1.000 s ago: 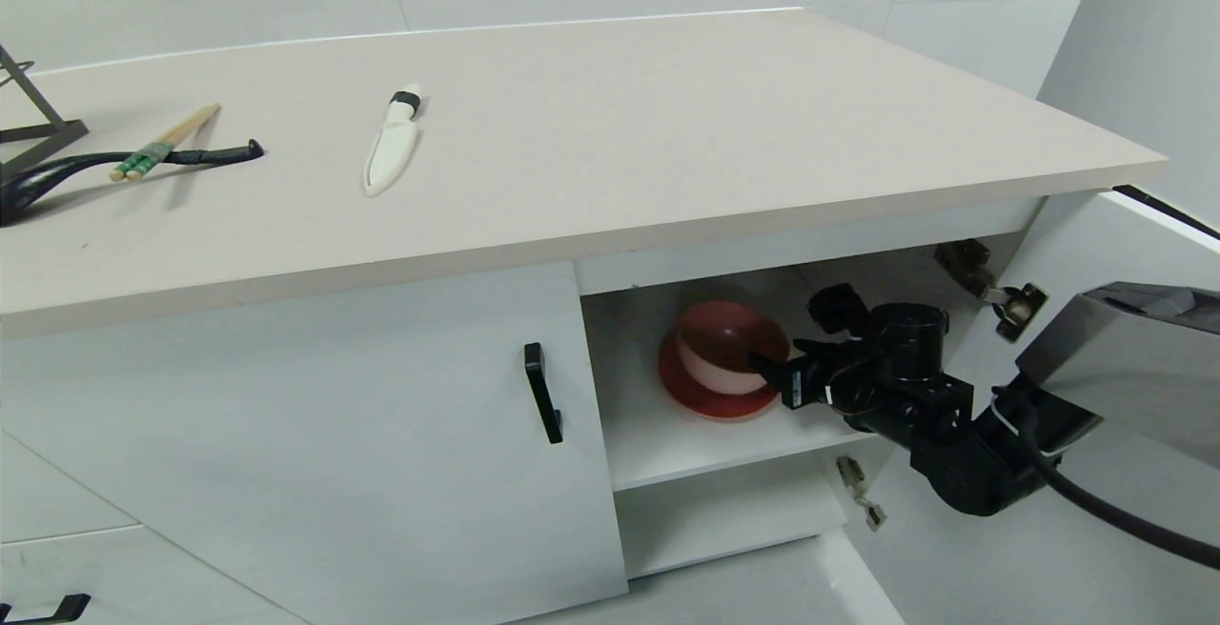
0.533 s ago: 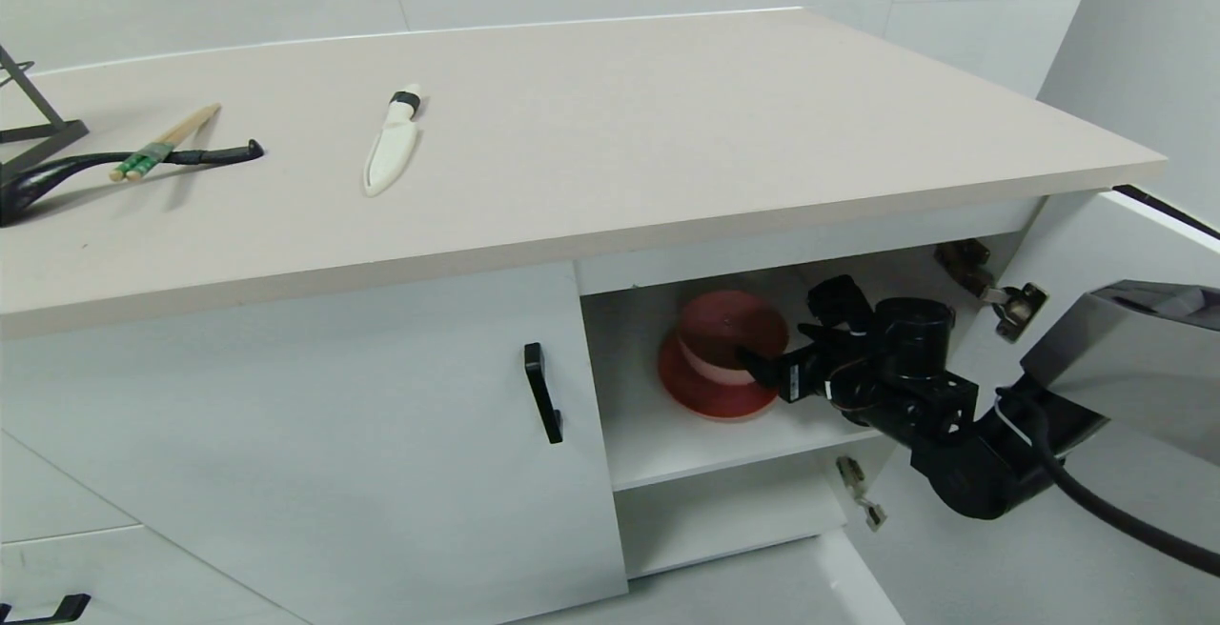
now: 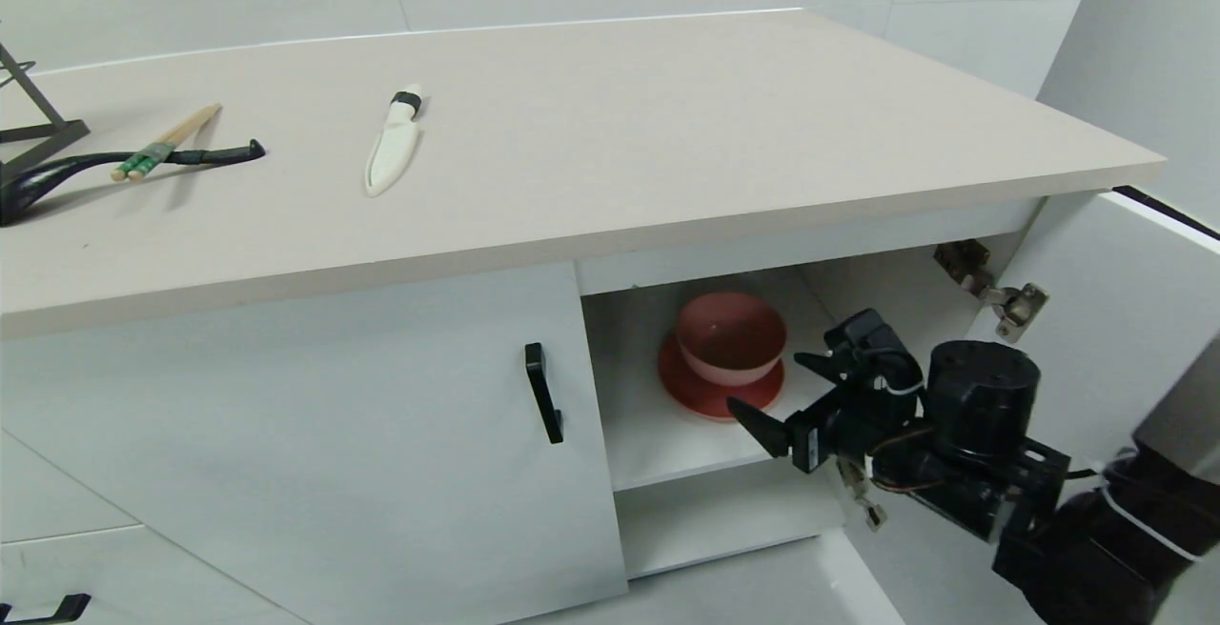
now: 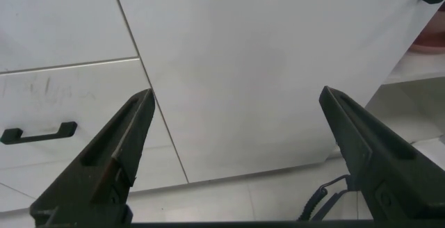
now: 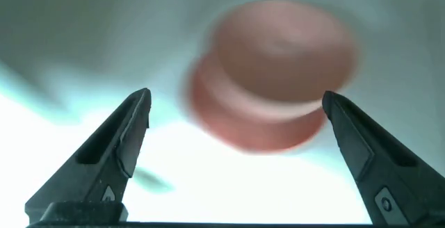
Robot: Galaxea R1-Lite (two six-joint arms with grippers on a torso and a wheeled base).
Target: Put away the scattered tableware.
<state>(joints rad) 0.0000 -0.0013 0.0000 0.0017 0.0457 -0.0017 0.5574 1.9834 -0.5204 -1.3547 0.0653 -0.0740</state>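
A red bowl (image 3: 731, 334) stands upright on a red plate (image 3: 710, 394) on the upper shelf of the open cabinet. My right gripper (image 3: 768, 383) hovers open just outside the shelf's front edge, a short way in front of the bowl and touching nothing. The right wrist view has the bowl (image 5: 281, 54) and plate (image 5: 236, 127) beyond the open right gripper (image 5: 236, 99). On the countertop at the left lie a white sheathed knife (image 3: 391, 144), chopsticks (image 3: 162, 141) and a black ladle (image 3: 105, 166). My left gripper (image 4: 236, 96) is open and faces the closed cabinet door.
The cabinet's right door (image 3: 1106, 320) swings wide open with its hinges (image 3: 1001, 296) exposed. The left door (image 3: 381, 434) is closed, with a black handle (image 3: 543, 406). A black wire rack (image 3: 29, 120) stands at the counter's far left. A drawer handle (image 4: 38, 132) sits low at the left.
My right gripper has let go of the red bowl, opened, and drawn back out of the cabinet. The bowl, tilted before, now rests upright on the plate.
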